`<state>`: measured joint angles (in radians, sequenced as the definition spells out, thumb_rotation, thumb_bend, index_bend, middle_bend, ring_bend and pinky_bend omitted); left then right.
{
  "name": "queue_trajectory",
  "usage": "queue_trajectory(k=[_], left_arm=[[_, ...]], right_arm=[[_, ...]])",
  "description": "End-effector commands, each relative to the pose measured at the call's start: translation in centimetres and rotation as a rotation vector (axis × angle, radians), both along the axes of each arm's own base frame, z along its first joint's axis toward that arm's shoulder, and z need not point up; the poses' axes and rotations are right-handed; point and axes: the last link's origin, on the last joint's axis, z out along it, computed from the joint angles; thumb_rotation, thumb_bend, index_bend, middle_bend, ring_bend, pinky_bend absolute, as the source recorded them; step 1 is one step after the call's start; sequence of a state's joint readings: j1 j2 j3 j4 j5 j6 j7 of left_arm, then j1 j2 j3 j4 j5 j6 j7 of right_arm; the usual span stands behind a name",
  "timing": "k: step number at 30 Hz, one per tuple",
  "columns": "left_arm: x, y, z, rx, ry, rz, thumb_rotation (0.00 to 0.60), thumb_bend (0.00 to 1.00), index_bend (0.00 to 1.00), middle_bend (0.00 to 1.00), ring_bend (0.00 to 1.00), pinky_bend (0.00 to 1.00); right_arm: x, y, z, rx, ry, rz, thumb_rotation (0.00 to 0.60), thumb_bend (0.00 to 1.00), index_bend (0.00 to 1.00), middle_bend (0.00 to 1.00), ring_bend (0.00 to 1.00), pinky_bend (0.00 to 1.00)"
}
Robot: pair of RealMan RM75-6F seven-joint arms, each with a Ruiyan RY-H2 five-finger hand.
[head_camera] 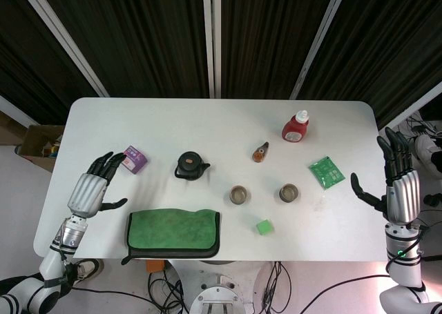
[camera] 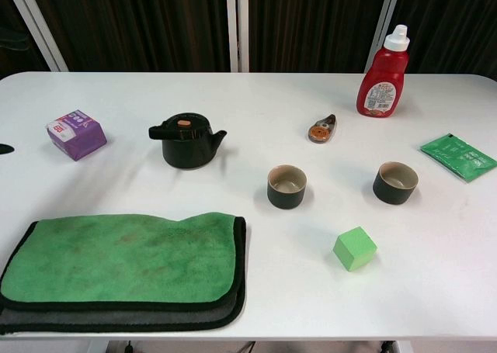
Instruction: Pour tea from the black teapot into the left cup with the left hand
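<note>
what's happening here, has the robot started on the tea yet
Nothing is being handled yet. The black ceramic teapot sits untouched on the white table, lid on, spout pointing toward the two dark cups. The left dark cup stands just right of the teapot, the right dark cup further along. The left hand hovers at the table's left edge near a small purple box, fingers spread and holding nothing. The right hand is raised open off the right edge.

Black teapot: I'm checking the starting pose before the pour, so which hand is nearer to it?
Left. The left hand hovers open at the table's left edge, beside the purple box; the right hand is off the far right edge.
</note>
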<state>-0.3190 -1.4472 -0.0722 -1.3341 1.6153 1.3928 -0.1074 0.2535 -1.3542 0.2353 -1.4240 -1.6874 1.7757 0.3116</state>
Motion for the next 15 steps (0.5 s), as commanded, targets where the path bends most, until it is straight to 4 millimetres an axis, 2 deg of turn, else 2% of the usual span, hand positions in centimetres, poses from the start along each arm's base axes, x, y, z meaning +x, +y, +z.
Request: queue_trajectory(k=[1,9,15], left_arm=[[0.1,0.0,0.0,0.002,0.005,-0.004,0.600,0.02,0.06,0.09,0.06,0.14],[1.4,0.4,0.0,-0.007,0.032,-0.049,0.600,0.02,0.06,0.09,0.06,0.14],[3.7,1.2,-1.3,-0.042,0.051,-0.113,0.600,0.03,0.05,0.09,0.06,0.14]], right_arm=[[-0.1,0.0,0.0,0.000,-0.001,-0.001,0.600,0.36,0.00,0.00,0.00,0.00],[-0.3,0.1,0.1,-0.005,-0.003,-0.003,0.600,0.36,0.00,0.00,0.00,0.00],[-0.5,0.1,0.2,-0.008,-0.003,-0.013,0.600,0.36,0.00,0.00,0.00,0.00]])
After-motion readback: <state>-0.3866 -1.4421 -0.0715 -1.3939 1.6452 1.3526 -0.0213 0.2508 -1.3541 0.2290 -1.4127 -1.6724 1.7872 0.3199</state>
